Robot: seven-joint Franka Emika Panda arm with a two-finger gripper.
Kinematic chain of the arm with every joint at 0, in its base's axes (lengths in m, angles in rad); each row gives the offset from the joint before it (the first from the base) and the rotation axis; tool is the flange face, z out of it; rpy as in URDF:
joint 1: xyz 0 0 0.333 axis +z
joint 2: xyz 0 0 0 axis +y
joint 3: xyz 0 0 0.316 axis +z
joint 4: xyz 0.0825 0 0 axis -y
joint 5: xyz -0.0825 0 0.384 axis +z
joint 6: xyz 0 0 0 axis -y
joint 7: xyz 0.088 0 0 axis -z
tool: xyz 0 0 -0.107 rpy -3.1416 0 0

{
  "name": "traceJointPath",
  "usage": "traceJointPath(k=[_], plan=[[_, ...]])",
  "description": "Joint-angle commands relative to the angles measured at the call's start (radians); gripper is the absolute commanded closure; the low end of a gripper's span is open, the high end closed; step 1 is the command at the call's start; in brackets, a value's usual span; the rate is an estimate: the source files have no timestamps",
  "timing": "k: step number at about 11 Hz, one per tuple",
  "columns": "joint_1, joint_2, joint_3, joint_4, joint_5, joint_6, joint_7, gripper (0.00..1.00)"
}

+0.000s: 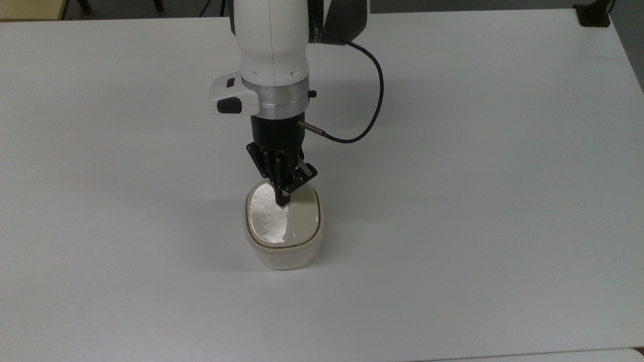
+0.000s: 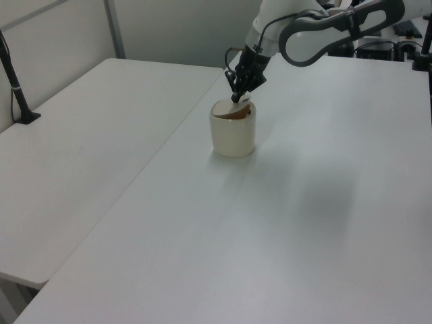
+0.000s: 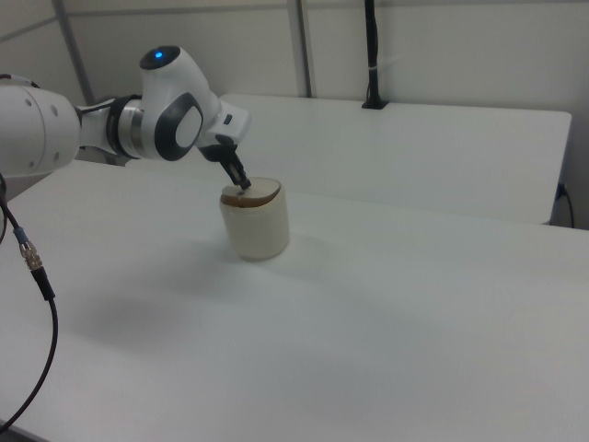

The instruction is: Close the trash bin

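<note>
The trash bin (image 1: 282, 256) is a small cream-white tub in the middle of the white table (image 1: 453, 201). Its beige lid (image 1: 297, 223) lies almost flat over the opening and catches a bright glare. In the left view, the lid (image 2: 234, 112) on the bin (image 2: 233, 135) still slopes a little, with a brown gap under it. The right view shows the same dark gap under the lid (image 3: 255, 192) on the bin (image 3: 259, 228). My gripper (image 1: 283, 201) points down with its fingers shut together, tips touching the lid's far part. It shows again in the left view (image 2: 236, 98) and the right view (image 3: 244, 187).
A dark cable (image 1: 375, 100) loops from the wrist on the top view's right. A second white table adjoins, with a black clamped post (image 2: 13, 74) in the left view and a black post (image 3: 371, 55) in the right view.
</note>
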Motion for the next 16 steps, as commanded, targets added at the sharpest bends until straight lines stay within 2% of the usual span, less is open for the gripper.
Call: traceJointPath(k=[1,4,6,7,8,9,10,15,16], plan=[[0.004,-0.029,0.002,-0.075,-0.026,-0.014,-0.056,1.00],[0.009,-0.007,0.002,-0.095,-0.051,-0.013,-0.056,1.00],[0.001,-0.028,0.002,-0.086,-0.048,-0.019,-0.057,1.00],[-0.014,-0.078,0.002,-0.083,-0.039,-0.086,-0.069,0.93],[-0.023,-0.135,0.002,-0.082,-0.031,-0.182,-0.109,0.48],[-0.026,-0.188,0.002,-0.082,-0.014,-0.259,-0.128,0.15],[-0.028,-0.239,0.002,-0.082,-0.008,-0.320,-0.149,0.00],[-0.045,-0.443,0.002,-0.092,-0.008,-0.664,-0.341,0.00],[-0.045,-0.476,0.002,-0.111,-0.008,-0.713,-0.432,0.00]])
